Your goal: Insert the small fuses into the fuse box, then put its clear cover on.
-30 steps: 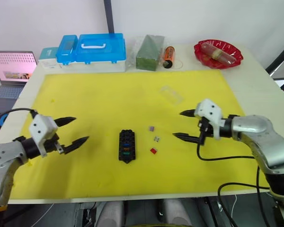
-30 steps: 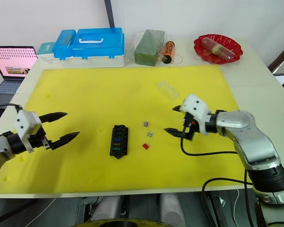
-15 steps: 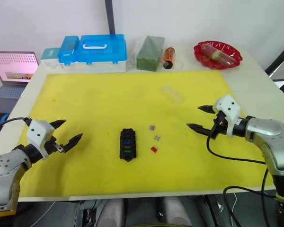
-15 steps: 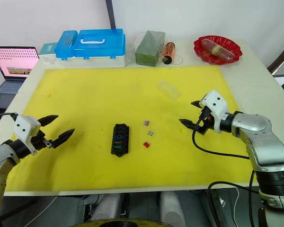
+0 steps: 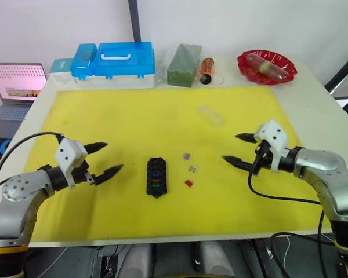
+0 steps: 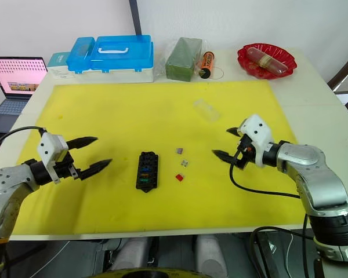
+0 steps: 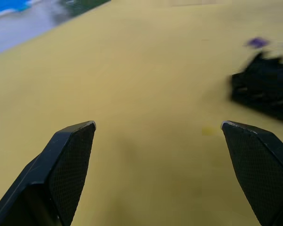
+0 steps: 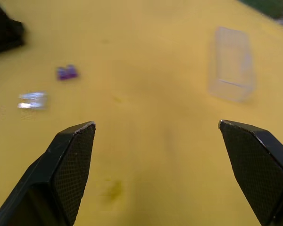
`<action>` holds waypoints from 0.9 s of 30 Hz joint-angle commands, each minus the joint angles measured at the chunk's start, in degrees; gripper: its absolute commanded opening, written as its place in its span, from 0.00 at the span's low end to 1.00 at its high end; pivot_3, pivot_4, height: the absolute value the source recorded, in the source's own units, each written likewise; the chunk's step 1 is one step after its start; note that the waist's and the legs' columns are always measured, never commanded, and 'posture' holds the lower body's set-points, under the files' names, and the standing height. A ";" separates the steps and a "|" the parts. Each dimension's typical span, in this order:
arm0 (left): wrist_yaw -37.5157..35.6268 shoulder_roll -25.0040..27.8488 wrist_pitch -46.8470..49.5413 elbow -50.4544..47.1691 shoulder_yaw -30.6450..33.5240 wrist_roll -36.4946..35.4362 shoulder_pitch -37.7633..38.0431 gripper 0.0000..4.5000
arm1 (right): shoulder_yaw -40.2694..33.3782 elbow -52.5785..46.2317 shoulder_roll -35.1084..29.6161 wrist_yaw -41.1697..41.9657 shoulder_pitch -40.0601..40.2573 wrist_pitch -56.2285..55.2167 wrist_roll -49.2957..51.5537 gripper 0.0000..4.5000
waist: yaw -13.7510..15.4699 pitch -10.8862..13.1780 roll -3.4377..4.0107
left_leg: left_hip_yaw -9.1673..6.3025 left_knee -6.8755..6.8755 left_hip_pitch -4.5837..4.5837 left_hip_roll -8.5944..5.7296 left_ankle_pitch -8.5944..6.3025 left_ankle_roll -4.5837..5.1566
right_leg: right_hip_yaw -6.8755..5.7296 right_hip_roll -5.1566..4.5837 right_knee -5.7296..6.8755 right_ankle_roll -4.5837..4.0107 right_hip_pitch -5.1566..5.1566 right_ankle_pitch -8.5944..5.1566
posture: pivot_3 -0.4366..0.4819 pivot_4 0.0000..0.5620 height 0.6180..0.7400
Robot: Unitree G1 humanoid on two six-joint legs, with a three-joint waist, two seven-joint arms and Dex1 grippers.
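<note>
Between spread claws, fuse box

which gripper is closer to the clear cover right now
Right. The right gripper hangs open just right of and nearer the robot than the clear cover; the left gripper is far off, left of the fuse box.

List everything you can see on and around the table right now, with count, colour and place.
fuse box: 1, black, mat centre, some slots filled
loose fuses: 3, purple, grey, red, right of the box
clear cover: 1, transparent, far half of the mat
mat: 1, yellow, covers the table
plastic cases: 2, blue-lidded, far left edge
green block: 1, wrapped, far edge
orange cylinder: 1, beside the block
bowl: 1, red, far right corner
laptop: 1, left of the table
left pincer: open, left of the box
right pincer: open, right of the fuses
</note>
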 commanded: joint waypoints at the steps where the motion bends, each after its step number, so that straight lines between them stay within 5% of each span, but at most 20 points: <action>1: -7.11 2.42 -0.11 -7.89 0.32 -5.96 1.68 1.00 | 0.39 -5.91 -2.17 5.16 -1.21 9.90 10.11 0.99 | 0.02 0.00 0.01 | -0.01 0.01 0.00 0.02 0.00 0.00 | 0.00 -0.01 0.00 -0.03 0.00 -0.02 | 0.48 0.27 1.00; 11: -14.31 0.44 -8.59 -13.26 -3.89 -6.17 4.35 1.00 | 5.99 -3.72 -3.14 4.76 -15.22 43.40 30.02 0.99 | 0.26 0.02 0.08 | 0.07 0.10 0.03 -0.03 0.00 0.01 | 0.00 0.01 0.00 -0.24 0.08 -0.09 | 0.48 0.27 1.00; 16: -14.33 -0.48 -10.36 -13.02 -5.57 -5.53 4.26 1.00 | 5.93 1.16 1.12 0.66 -19.47 51.60 31.92 0.74 | 0.15 0.01 0.06 | 0.10 0.11 0.00 -0.06 0.00 0.02 | -0.01 0.03 0.00 -0.23 0.06 -0.08 | 0.48 0.27 1.00; 20: -15.24 -0.71 -12.54 -12.42 -6.69 -4.65 5.23 1.00 | 7.78 4.35 2.68 -0.91 -21.59 53.73 30.77 0.74 | 0.10 0.01 0.06 | 0.10 0.11 0.00 -0.06 0.00 0.02 | -0.02 0.05 0.01 -0.21 0.05 -0.07 | 0.48 0.27 1.00; 24: -15.71 -1.43 -14.33 -11.38 -6.89 -4.45 6.20 1.00 | 10.20 6.64 2.48 -1.16 -22.83 53.79 29.52 0.48 | 0.09 0.01 0.07 | 0.14 0.10 -0.01 -0.06 0.00 0.02 | -0.03 0.05 0.01 -0.18 0.04 -0.06 | 0.48 0.27 1.00; 27: -15.46 -2.08 -15.13 -11.03 -7.06 -4.57 6.97 1.00 | 12.13 7.95 3.28 -1.46 -23.70 53.16 28.42 0.48 | 0.06 0.01 0.07 | 0.16 0.12 -0.01 -0.06 0.01 0.02 | -0.03 0.05 0.03 -0.11 0.04 -0.01 | 0.48 0.27 1.00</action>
